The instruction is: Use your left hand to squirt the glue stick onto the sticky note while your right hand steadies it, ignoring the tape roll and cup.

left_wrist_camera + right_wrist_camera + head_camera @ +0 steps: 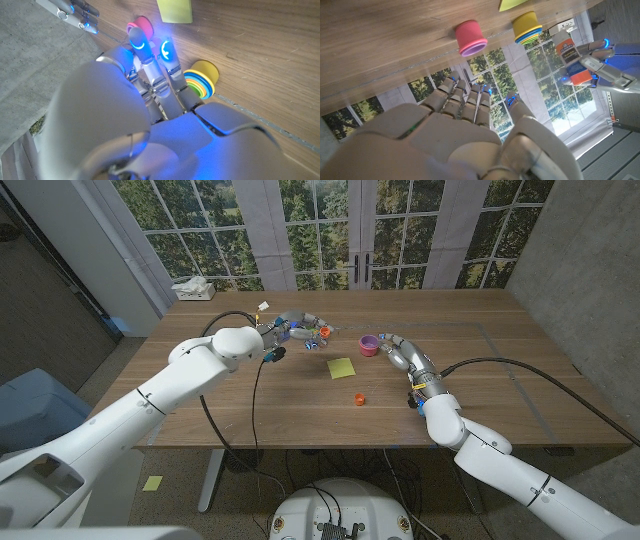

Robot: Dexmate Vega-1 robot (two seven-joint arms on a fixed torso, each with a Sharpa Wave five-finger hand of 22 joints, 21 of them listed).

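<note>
While the left hand (297, 326) hangs over the far middle of the wooden table (500, 395), its fingers grip a white glue bottle (566, 50) with an orange label, tilted, seen most plainly in the right wrist view; an orange nozzle (324, 331) shows at the fingertips in the head view.

Sticky note (341, 367): yellow square, flat on the table near the centre, apart from both hands, between them and a little nearer the robot.

Right hand (400, 355): above the table right of the note, not touching it; nothing is seen in its grasp, but whether its fingers are spread or curled cannot be told.

Pink cup (369, 346): upright, just beside the right fingertips.

Stacked cups (526, 27): yellow outermost, coloured rims showing, standing near the left hand.

Orange cap (359, 398): small, lying alone on the table nearer the robot than the note.

Tissue box (194, 288): at the far left corner.
</note>
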